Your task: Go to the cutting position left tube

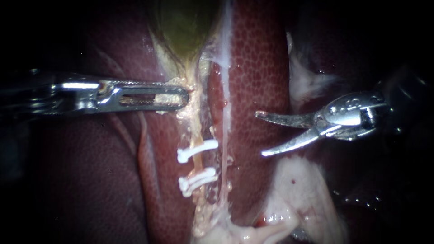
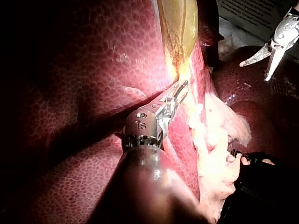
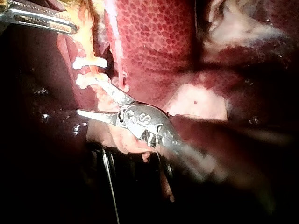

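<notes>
The left tube runs down from the greenish gallbladder and carries three white clips; they also show in the right wrist view. My left instrument is shut on pale tissue at the gallbladder's neck, above the clips. My right instrument has two thin curved blades standing open over the liver, well to the right of the clips and touching nothing. In its own wrist view its blade tips lie close beside the lower clips.
A second pale strand runs beside the clipped tube on its right. Whitish fatty tissue lies below the right instrument, with more above it. Dark liver fills the left side.
</notes>
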